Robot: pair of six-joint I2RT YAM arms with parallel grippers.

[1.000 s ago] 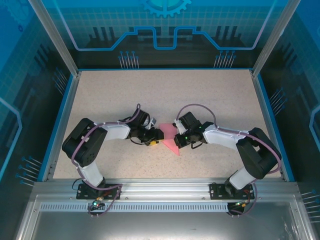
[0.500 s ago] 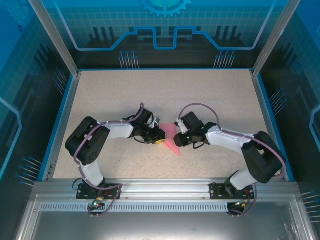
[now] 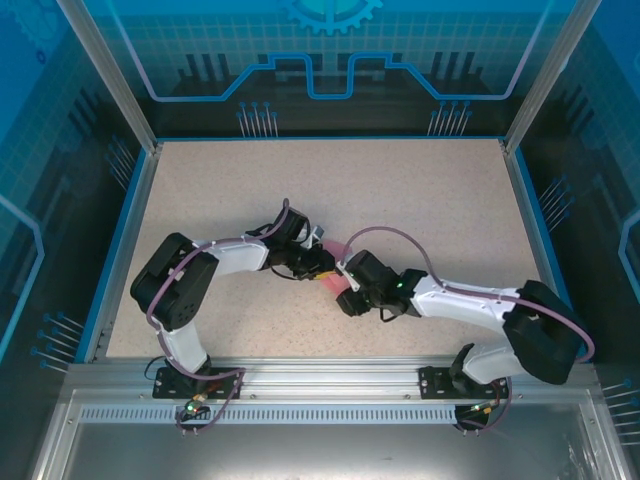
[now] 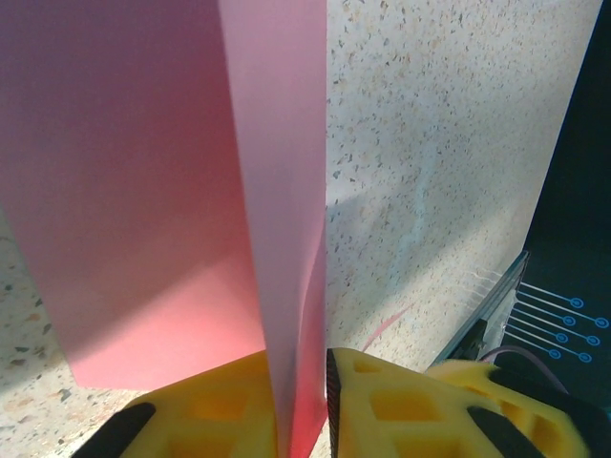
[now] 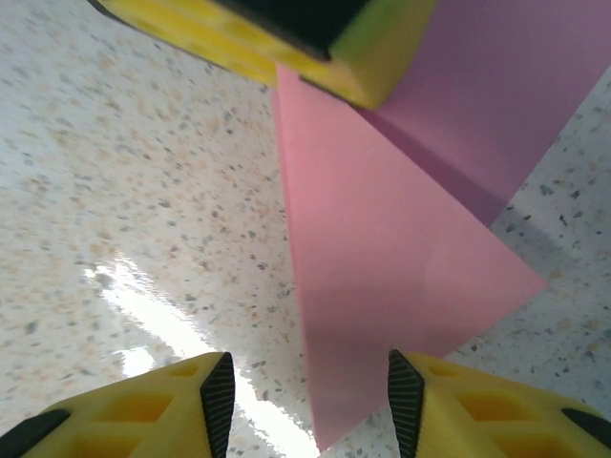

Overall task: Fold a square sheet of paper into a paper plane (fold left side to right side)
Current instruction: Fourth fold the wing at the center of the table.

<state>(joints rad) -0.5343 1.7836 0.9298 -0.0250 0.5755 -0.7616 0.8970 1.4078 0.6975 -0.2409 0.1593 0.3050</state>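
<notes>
Speckled table [image 3: 420,200] under the square sheet of paper [image 4: 143,191]; my left hand [image 4: 304,396] clamps its lifted edge to fold rightward, right hand [image 5: 305,396] spread, ready to pin.

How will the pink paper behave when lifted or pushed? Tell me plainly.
Probably floppy: the paper stands up only where the left gripper pinches its flap. Likely very light: a push may slide it over the glossy table instead of creasing it. The open right gripper straddling its corner could pin it.
</notes>
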